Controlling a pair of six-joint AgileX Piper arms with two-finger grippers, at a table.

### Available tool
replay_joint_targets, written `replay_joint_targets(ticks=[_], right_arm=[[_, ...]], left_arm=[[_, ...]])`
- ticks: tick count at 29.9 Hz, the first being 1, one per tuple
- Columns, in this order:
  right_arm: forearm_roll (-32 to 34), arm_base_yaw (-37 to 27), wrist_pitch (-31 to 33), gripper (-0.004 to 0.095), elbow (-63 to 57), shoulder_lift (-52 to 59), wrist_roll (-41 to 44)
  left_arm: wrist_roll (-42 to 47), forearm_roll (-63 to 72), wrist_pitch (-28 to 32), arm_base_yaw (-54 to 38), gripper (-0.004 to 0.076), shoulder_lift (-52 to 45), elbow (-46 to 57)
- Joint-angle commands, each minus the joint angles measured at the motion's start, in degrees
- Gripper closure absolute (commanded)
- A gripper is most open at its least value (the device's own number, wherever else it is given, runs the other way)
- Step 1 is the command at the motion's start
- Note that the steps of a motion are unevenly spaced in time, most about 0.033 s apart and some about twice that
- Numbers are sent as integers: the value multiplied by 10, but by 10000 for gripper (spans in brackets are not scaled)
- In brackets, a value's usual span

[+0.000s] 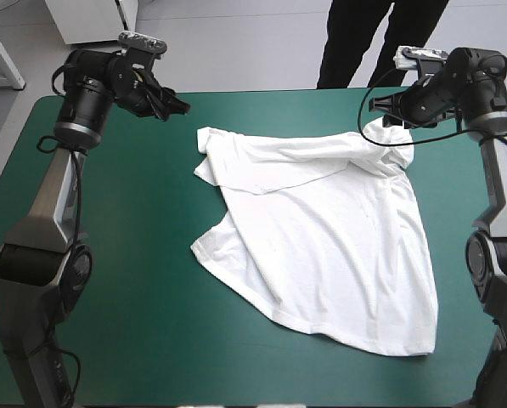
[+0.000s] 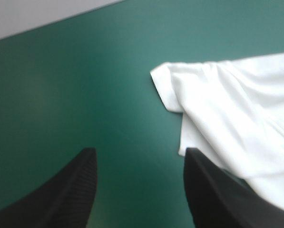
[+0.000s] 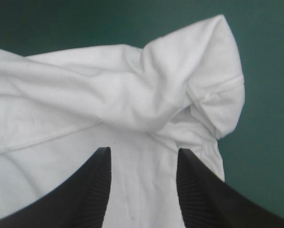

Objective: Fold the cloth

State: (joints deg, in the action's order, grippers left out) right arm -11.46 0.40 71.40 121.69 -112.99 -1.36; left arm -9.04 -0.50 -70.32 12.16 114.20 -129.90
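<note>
Currently, we find the T-shirt (image 1: pixel 321 246) spread but rumpled, from the centre of the teal-green cover (image 1: pixel 109 255) toward 4 o'clock. The left gripper (image 2: pixel 139 154) at 11 o'clock and the right gripper (image 3: pixel 142 154) at 1 o'clock hang open and empty, one near each sleeve, likely to pinch both.

dark grey arms (image 1: pixel 56 191), round black joints (image 1: pixel 42 265), ribbed black fin-shaped claw fingers (image 2: pixel 61 199)

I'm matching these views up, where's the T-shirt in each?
High view: T-shirt spread on the teal-green cover, middle to right.
Left wrist view: its sleeve ahead of the open left end effector.
Right wrist view: T-shirt bunched ahead of and under the open right end effector.
Shared landmark: the cover.
</note>
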Motion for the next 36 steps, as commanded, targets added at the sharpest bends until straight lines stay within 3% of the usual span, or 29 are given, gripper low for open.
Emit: replay_joint_targets(ticks=[1,14,18,23,36], right_arm=[[-14,-6,2,485,-58,85,0],[-3,-6,0,485,-270,265,0],[-3,-6,0,490,-327,321,0],[16,-6,-1,489,-376,366,0],[32,-6,1,489,-384,381,8]], left_arm=[[-5,43,-25,-2,317,-67,50],[8,20,-33,81,317,-193,322],[23,23,-13,97,317,-206,400],[23,71,26,100,317,-206,449],[25,41,48,146,317,-157,456]])
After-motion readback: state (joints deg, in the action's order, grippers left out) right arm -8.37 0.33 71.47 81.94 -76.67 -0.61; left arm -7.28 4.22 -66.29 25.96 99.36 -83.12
